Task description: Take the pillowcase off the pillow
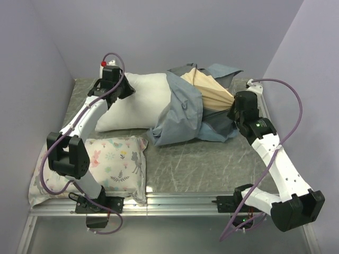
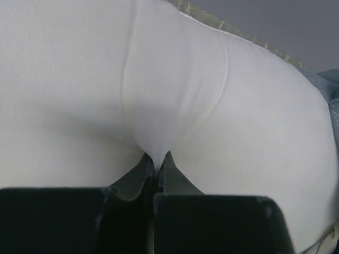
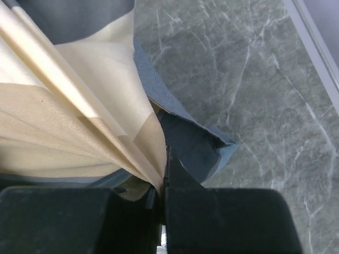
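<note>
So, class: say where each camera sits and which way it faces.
Top external: above and behind, looking down on the table; left arm and right arm show.
Left wrist: on the left arm, facing the pillow; left pincer pinches it.
Right wrist: on the right arm, facing the pillowcase; right pincer pinches it.
Shared: top and left wrist show the pillow.

This looks like a robot test lab: a grey stone-look table (image 1: 212, 159) boxed in by plain purple walls (image 1: 32, 53), with a left robot arm (image 1: 85, 119) and a right robot arm (image 1: 275, 159) bolted to a metal rail (image 1: 175, 201), trailing purple cables (image 1: 113, 53).
</note>
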Robot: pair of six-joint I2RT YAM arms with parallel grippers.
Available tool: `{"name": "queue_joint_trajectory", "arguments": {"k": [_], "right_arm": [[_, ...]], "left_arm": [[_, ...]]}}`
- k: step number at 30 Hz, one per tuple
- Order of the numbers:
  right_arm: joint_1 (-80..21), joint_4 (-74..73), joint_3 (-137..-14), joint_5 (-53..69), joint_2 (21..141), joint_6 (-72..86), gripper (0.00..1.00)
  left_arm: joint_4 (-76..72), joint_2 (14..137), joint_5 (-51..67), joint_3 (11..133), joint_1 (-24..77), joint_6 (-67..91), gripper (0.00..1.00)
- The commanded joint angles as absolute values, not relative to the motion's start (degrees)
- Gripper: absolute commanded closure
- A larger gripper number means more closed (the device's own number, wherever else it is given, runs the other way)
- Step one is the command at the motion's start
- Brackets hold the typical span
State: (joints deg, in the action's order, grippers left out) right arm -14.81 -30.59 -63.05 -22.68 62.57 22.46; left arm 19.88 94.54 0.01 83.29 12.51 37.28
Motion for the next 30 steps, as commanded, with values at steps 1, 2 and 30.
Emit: {"name": "queue_joint_trajectory", "arguments": {"k": [1, 2, 30], "right_arm": [[-11.60, -31.90, -67.76, -28.92, 60.99, 20.74, 1.00], [-11.69, -31.82, -67.68, -28.22, 61.00, 20.66, 1.00], [-34.01, -12.82, -53.70, -22.06, 82.87, 25.66, 0.21]], "left_arm": [[20.03, 95.97, -6.76, 90.52, 8.17, 34.02, 1.00], [20.39, 96.50, -6.85, 91.22, 8.26, 33.75, 1.00], [16.87, 100.28, -2.47, 88.24, 11.95, 34.19, 1.00]]}}
